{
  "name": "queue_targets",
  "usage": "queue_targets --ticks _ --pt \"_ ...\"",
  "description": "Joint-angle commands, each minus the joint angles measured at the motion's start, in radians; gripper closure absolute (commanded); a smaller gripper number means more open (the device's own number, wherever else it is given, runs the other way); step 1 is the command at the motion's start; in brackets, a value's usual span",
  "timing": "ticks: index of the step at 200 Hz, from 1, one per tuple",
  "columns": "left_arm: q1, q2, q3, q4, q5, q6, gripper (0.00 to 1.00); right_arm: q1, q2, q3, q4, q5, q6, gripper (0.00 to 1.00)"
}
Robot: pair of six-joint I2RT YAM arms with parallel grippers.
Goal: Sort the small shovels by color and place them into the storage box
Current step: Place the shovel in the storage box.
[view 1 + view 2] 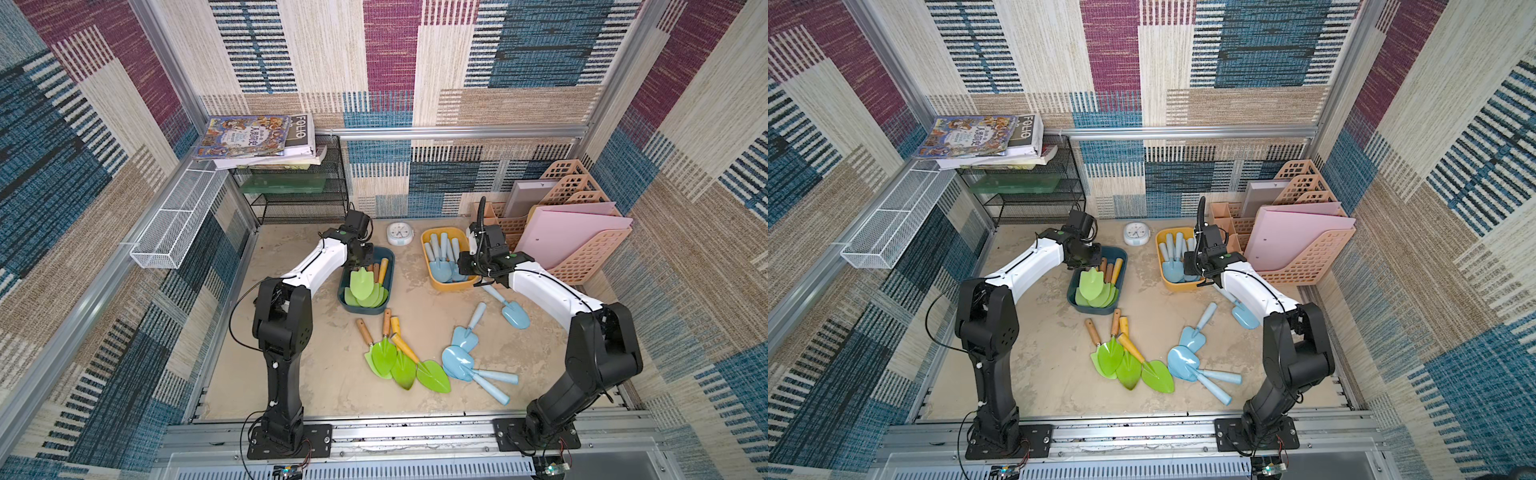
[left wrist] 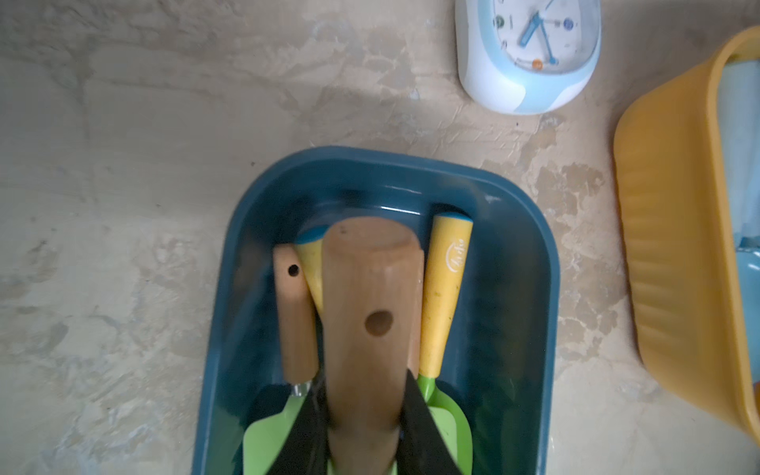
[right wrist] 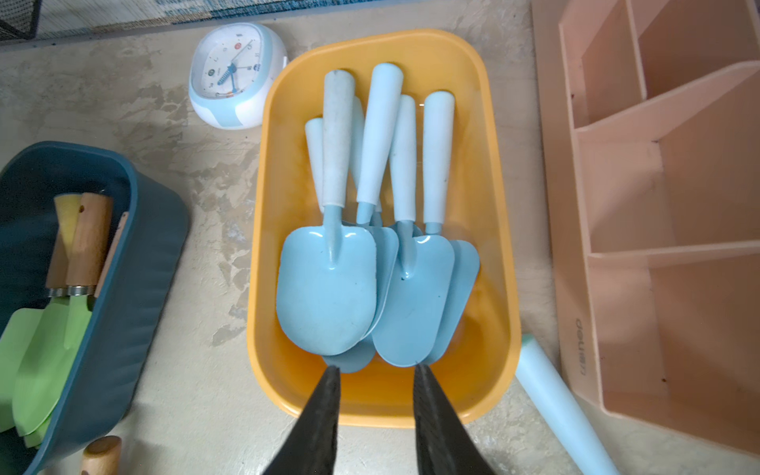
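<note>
Left claw [image 2: 364, 395] is clamped on a wood-handled green shovel [image 2: 372, 296] over the teal bin [image 2: 514, 308], which holds more green shovels [image 1: 368, 296]; right claw [image 3: 376, 369] hangs part-open and empty above the yellow bin [image 3: 485, 197] of pale blue shovels [image 3: 329, 288]; loose green shovels [image 1: 384, 357] and loose blue shovels [image 1: 455, 361] lie on the worktop [image 1: 291, 374].

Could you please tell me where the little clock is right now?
In both top views the clock lies toward the back of the table, between the dark blue bin and the yellow bin, touching neither.
</note>
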Motion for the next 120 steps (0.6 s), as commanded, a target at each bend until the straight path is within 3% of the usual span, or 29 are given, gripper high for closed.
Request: queue_targets --ticks 1,27,85,120 --pt "-0.005 0.023 0.002 -0.002 0.009 -0.009 1.0 -0.012 0.001 -0.008 0.008 0.005 -0.004 0.67" --pt "-0.006 0.048 -0.003 -0.007 -0.002 -0.014 0.92 -0.02 0.005 -0.015 0.018 -0.008 -0.003 0.67" --pt "-0.011 0.053 0.016 -0.031 -0.026 -0.01 0.45 -0.031 0.005 -0.033 0.023 -0.024 0.022 0.67" --pt "-0.03 -0.039 -0.029 -0.03 -0.04 -0.027 0.41 -0.08 -0.031 -0.084 0.014 -0.021 0.085 0.64"
